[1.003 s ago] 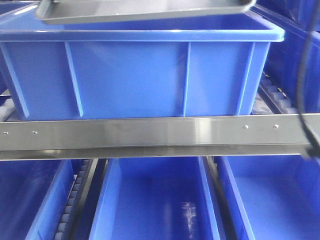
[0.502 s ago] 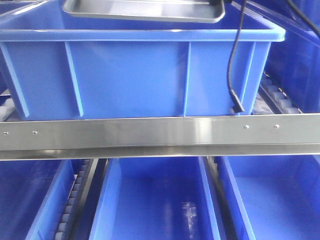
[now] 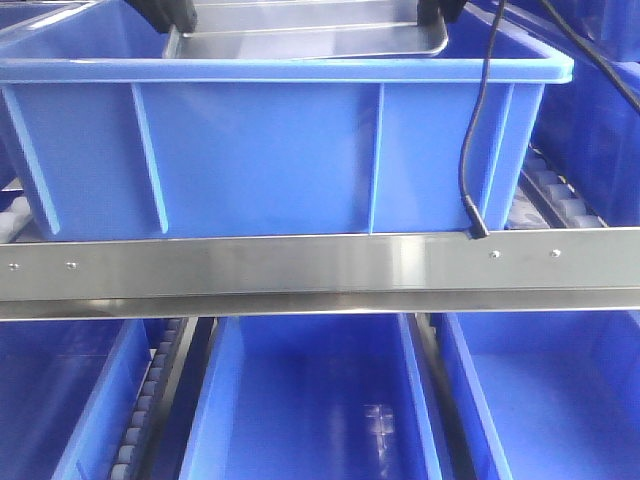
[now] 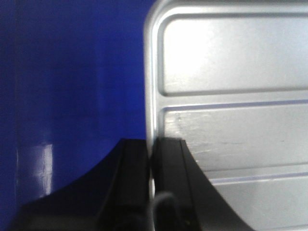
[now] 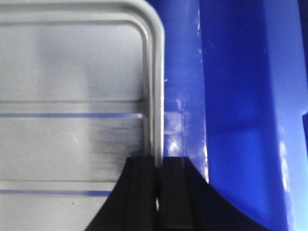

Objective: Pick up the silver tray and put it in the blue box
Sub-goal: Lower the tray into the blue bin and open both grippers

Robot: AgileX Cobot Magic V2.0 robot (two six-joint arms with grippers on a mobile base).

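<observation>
Nearest, below a horizontal steel rail, lie the lower blue bins. On the shelf behind the rail stands the blue box, with a black cable hanging in front of its right side. The silver tray is over the box's opening, inside its rim line and about level with the lip, held from both ends. The left gripper pinches the tray's left rim between its two black fingers, and the right gripper pinches the right rim likewise. Blue box wall shows beside each tray edge in the wrist views.
</observation>
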